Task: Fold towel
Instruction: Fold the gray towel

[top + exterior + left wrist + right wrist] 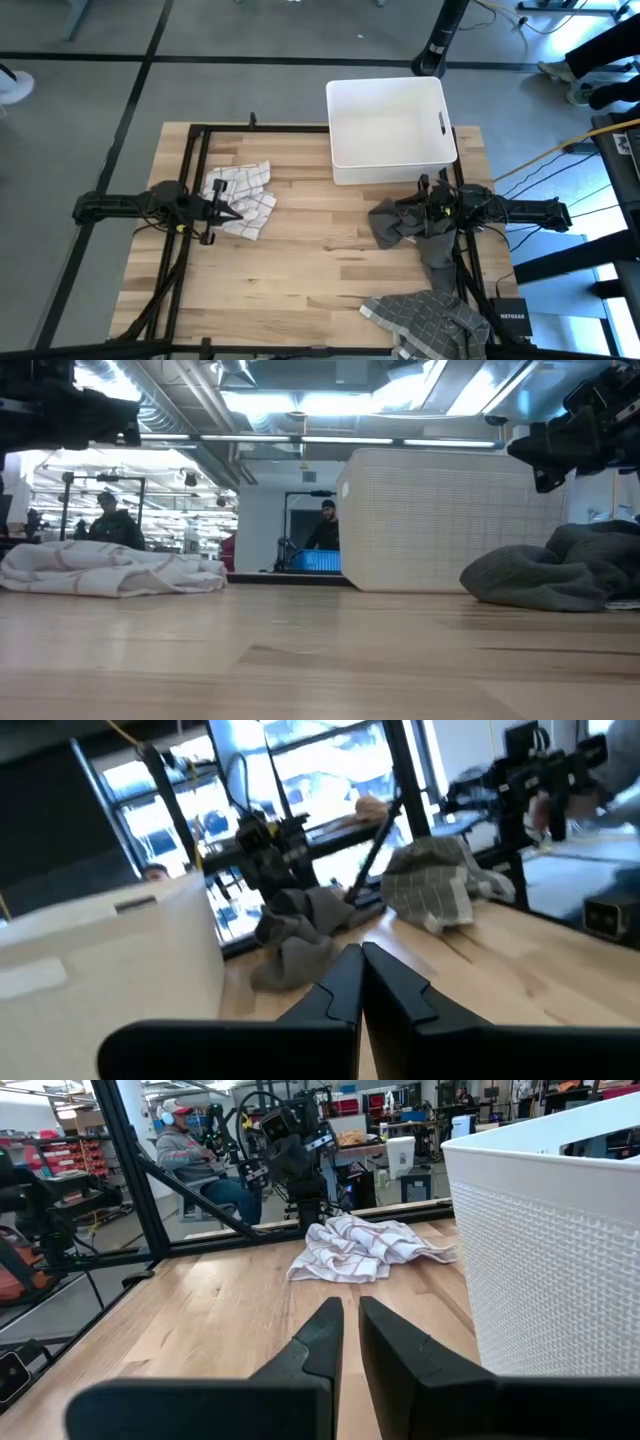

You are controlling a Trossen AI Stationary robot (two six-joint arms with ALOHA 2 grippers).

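A white towel with red checks [243, 197] lies crumpled on the table's left part; it also shows in the low view [110, 572] and the right wrist view [365, 1247]. My left gripper [232, 212] hovers above its near side, shut and empty, as the left wrist view [360, 970] shows. A dark grey towel [410, 225] lies bunched at the right; it also shows in the left wrist view [300, 935]. My right gripper [420, 205] hovers above it, nearly shut and empty, as the right wrist view [350, 1325] shows.
A white plastic bin [390, 125] stands at the far right of the table. A grey checked towel [430, 320] lies at the near right corner. Bare wood lies in the table's middle [320, 240]. People show in the room beyond the table.
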